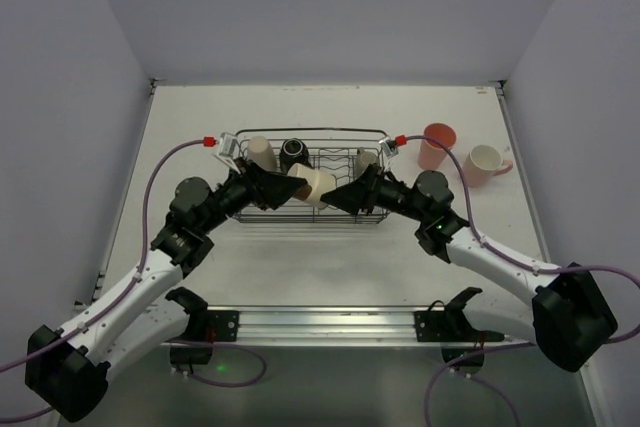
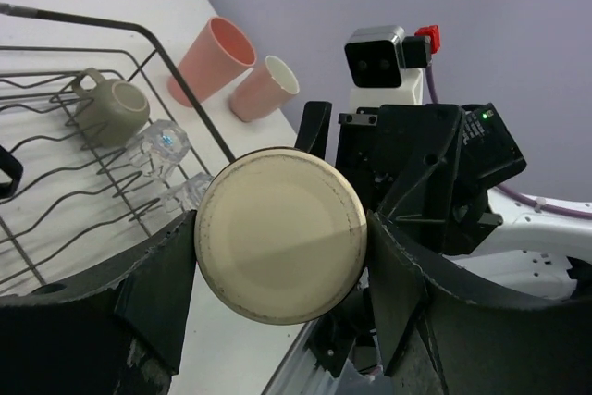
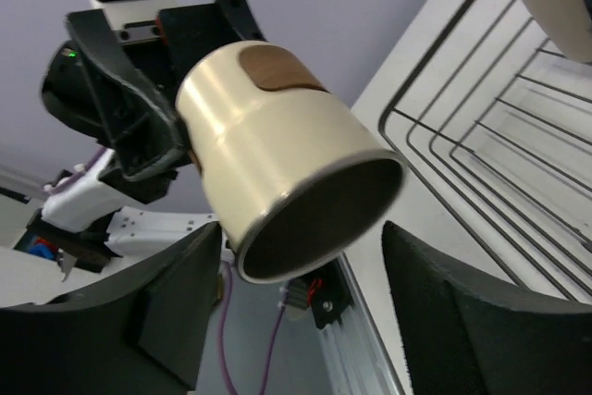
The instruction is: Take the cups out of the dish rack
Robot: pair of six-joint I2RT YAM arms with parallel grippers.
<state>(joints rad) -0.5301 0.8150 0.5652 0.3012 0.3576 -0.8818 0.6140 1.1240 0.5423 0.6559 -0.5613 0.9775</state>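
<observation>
The left hand (image 2: 280,219) is closed on a cream cup (image 2: 277,233), one finger pressed to each side of its body. In the left wrist view the cup's flat base faces the camera and fills the gap between the two fingers (image 2: 157,293). The cup lies on its side in the air, its mouth turned toward the right hand (image 3: 303,228).

The right hand is spread wide. Its two fingers (image 3: 176,312) flank the cup's dark open mouth, with a gap showing on the right side. On the left side the rim comes very near the finger, and I cannot tell whether they touch. A brown patch (image 3: 273,69) marks the cup's wall.

From above, the cup hangs over the near part of the dish rack (image 1: 310,133), between the two hands, which meet there from left and right.

Inside the rack, a tan cup (image 1: 260,154) and a black mug (image 1: 294,154) sit side by side at the far left. A grey-olive cup (image 2: 111,106) and a clear glass (image 2: 157,145) rest among the wavy dividers toward the right end.

On the bench (image 1: 300,267), to the right of the rack and outside it, stand a coral-pink tumbler (image 1: 437,145) and a pale pink mug (image 1: 487,163), close beside each other.
</observation>
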